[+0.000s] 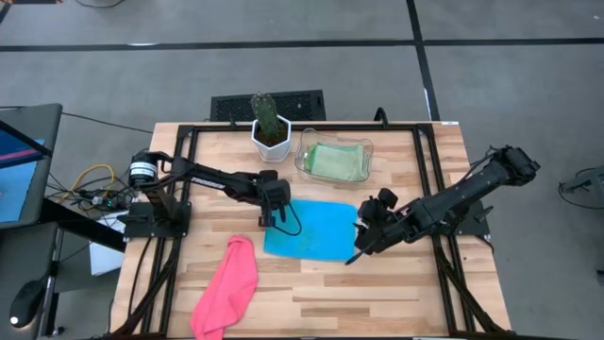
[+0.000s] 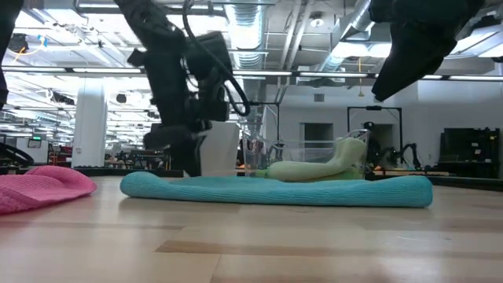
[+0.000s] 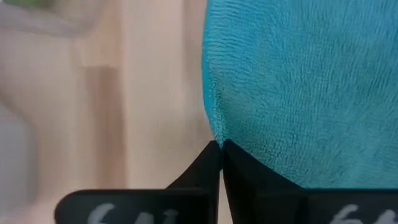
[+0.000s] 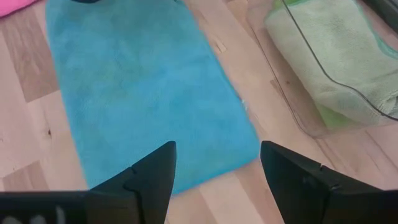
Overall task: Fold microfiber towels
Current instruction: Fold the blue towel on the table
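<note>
The turquoise towel point(image 1: 310, 229) lies spread flat near the middle of the wooden table point(image 1: 396, 293). In the low view it shows as a low, even band point(image 2: 275, 190) resting on the tabletop.

The left gripper point(image 1: 275, 218) is down at the towel's left edge. In the left wrist view its two fingers point(image 3: 193, 180) are pressed together at the cloth's edge point(image 3: 292, 87); whether any fabric sits between the tips cannot be determined.

The right gripper point(image 1: 363, 244) hovers just off the towel's right edge, raised above the table. In the right wrist view its fingers point(image 4: 152, 171) stand wide apart with nothing between them, above the near edge of the turquoise cloth point(image 4: 143, 93).

The hot pink towel point(image 1: 226, 286) lies crumpled at the front left of the table, well apart from the turquoise one. The light green towels point(image 1: 337, 161) rest folded inside the clear plastic tray point(image 1: 304, 151) at the back of the table, just beside a potted cactus point(image 1: 270, 123) in a white pot.
</note>
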Robot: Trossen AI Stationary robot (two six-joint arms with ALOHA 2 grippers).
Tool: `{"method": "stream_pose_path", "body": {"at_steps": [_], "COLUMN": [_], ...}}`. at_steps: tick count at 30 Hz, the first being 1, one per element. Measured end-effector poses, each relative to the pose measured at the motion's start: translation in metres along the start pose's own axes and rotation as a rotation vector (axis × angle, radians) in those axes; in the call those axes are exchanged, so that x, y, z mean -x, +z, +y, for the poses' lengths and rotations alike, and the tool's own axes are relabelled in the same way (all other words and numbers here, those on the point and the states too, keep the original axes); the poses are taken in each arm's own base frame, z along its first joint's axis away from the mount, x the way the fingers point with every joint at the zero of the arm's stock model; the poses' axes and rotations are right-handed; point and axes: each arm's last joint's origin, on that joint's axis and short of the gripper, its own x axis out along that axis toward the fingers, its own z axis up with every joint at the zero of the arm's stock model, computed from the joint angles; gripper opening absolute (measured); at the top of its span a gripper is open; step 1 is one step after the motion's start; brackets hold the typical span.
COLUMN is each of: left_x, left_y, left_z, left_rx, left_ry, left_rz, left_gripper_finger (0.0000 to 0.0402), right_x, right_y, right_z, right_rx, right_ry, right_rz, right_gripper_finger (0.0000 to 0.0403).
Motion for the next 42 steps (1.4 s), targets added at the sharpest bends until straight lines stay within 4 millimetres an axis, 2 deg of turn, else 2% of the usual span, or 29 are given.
{"method": "stream_pose_path", "body": {"at_steps": [8,19,26,31,34,42], "left_x": [0.023,0.034,0.071,0.066,0.061,0.048], "left_y": [0.016,0.012,0.031,0.031,0.027,0.007], "left_z": [-0.014,-0.031,-0.040,-0.050,-0.049,-0.050], "left_rx": [0.003,0.070,0.085,0.042,0.044,0.065], "left_ry": [0.080,0.106,0.141,0.138,0.165,0.181], "left_rz": [0.052,0.132,0.162,0.175,0.174,0.262], "left_gripper_finger": [0.0001,0.0000,0.0000,0.0000,0.0000,0.0000], "right_x": [0.003,0.004,0.004,0.004,0.004,0.009], "right_y": [-0.003,-0.003,-0.003,-0.003,-0.003,-0.008], "right_z": [0.003,0.006,0.006,0.006,0.007,0.012], "right_rx": [0.008,-0.014,-0.015,-0.013,-0.012,0.012], "right_ry": [0.014,0.032,0.034,0.033,0.034,0.057], "right_rz": [-0.001,-0.015,-0.017,-0.017,-0.016,-0.018], "right_gripper_finger": [0.0260,0.0260,0.0260,0.0260,0.0260,0.0260]}}
